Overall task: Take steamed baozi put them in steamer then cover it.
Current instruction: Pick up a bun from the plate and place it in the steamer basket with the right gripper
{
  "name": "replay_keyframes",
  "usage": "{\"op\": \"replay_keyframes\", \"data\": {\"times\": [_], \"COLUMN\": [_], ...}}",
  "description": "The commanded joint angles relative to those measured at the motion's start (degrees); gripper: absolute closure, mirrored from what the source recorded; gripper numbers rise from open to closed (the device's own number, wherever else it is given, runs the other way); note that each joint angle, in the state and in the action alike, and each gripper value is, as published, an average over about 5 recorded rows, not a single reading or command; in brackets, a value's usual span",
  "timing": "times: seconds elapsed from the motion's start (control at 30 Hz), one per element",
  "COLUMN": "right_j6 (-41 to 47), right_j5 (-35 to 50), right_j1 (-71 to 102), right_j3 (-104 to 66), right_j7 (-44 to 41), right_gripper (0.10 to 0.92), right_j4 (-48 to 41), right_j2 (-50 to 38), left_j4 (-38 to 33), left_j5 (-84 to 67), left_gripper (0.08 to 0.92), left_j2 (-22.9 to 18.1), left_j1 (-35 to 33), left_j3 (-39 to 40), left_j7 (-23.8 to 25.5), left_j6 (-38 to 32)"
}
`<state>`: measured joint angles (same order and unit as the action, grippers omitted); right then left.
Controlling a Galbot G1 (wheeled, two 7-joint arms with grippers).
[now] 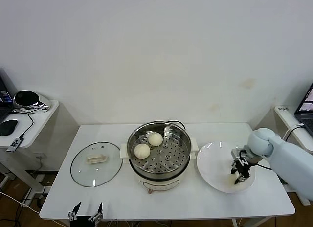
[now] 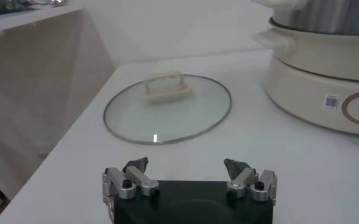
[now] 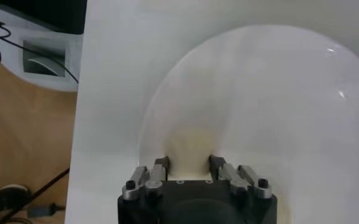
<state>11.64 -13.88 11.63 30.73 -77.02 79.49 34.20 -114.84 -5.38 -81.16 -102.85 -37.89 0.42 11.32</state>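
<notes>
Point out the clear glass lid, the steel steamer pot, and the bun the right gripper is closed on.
Round clear glass lid (image 1: 83,170), head view: bare glass near its rim.
Shiny stainless-steel steamer pot (image 1: 182,139), head view: inner wall.
Cream-white round bun (image 3: 188,149), right wrist view: top surface between the fingers.

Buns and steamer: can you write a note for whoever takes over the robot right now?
Right end effector: shut on a bun on the plate.
Left end effector: open, parked at the table's near edge.
Done: two buns sit in the steamer.
Left: lift this bun into the steamer, then fit the glass lid, lying left of the steamer.
</notes>
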Motion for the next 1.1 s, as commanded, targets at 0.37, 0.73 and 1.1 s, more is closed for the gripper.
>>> {"op": "replay_keyframes", "data": {"times": [0.37, 0.73, 1.1], "right_j6": [-2.42, -32.67, -49.62], "right_j5": [17.35, 25.85, 11.72], "right_j1": [-37.6, -41.49, -37.21], "right_j3": [18.37, 21.49, 25.81], "right_j7": [-3.63, -7.27, -3.81], "right_gripper": [0.601, 0.601, 0.601], "right_j4": [-2.94, -10.04, -7.25], "right_j2": [11.59, 30.54, 36.92], "left_j4": [-1.49, -3.69, -4.71], "left_j5": [-0.24, -0.02, 0.74], "left_gripper": [0.177, 0.177, 0.177], "left_j2": [0.06, -0.9, -2.65], "left_j1": [0.42, 0.99, 0.47], "left_j3": [-0.22, -1.57, -1.67], "left_j7": [-0.23, -0.44, -1.05], "left_j6": [0.04, 0.07, -0.66]}}
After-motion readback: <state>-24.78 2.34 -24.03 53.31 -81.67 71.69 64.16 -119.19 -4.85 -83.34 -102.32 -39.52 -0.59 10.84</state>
